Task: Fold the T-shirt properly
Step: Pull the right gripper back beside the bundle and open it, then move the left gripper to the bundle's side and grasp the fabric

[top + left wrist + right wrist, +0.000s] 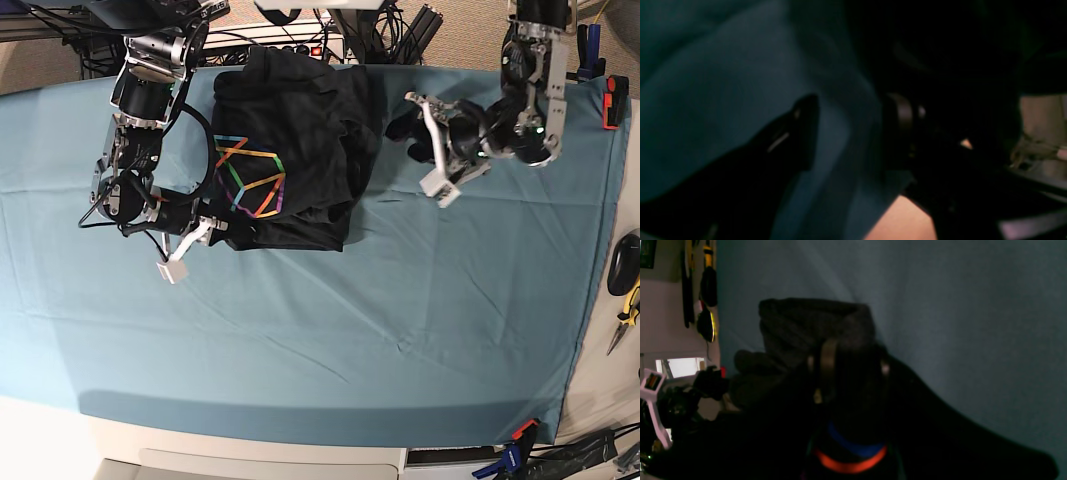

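T-shirt (295, 150): being kept folded at the far left of the teal-covered table (400, 330), print up | right claw (205, 228): being closed on the T-shirt's near-left edge | left claw (440, 150): being held open, right of the T-shirt, empty

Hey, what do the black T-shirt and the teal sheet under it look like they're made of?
T-shirt: seemingly soft knit cotton, matte black; it slumps in loose folds, and the rainbow line print looks flat and printed on.
Teal sheet: apparently thin woven cloth, matte; it lies smooth with faint creases and no shine. Neither fibre is certain from these views.
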Available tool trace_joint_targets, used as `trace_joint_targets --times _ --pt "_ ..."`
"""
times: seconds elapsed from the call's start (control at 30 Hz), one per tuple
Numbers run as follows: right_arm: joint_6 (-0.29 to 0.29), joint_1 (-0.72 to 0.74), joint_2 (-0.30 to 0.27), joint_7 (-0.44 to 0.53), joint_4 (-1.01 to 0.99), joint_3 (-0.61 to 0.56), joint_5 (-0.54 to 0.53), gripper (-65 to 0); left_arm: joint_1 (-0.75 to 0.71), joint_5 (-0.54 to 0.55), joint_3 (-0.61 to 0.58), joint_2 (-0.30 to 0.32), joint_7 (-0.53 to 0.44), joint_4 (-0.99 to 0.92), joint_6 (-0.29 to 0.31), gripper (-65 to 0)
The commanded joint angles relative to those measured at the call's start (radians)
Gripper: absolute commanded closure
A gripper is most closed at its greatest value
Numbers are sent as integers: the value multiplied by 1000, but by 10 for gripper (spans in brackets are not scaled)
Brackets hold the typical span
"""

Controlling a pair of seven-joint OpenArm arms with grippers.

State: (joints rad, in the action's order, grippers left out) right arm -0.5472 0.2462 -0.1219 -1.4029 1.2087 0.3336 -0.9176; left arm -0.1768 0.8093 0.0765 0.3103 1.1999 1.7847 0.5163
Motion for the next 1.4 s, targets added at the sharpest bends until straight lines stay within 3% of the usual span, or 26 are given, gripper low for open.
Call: trace_joint_targets --times 0.0,0.17,0.33,0.53,0.7,0.83,1.07,1.37 --pt "-7 23 -10 7 13 0 -28 -140 0 52 40 9 -10 18 5 -318" --pt "-24 23 -11 7 13 0 -28 -140 -74 211 181 62 -5 18 4 -318" --pt "-40 23 -11 7 13 0 -28 -140 -166 315 209 115 8 20 -5 -318" --pt "-41 23 -11 7 13 0 -27 -141 -262 481 207 119 26 60 1 -318" --pt "-60 23 -11 7 13 0 -27 -140 -290 534 207 103 33 118 -5 -318" --pt "-63 23 -11 7 13 0 -24 -140 -291 497 185 43 8 157 -29 -318" --pt "-63 23 -11 7 13 0 -24 -141 -261 266 -11 -70 -81 161 -113 -318" --pt "-63 23 -11 7 13 0 -24 -141 -224 87 -34 -77 -138 160 -162 -318"
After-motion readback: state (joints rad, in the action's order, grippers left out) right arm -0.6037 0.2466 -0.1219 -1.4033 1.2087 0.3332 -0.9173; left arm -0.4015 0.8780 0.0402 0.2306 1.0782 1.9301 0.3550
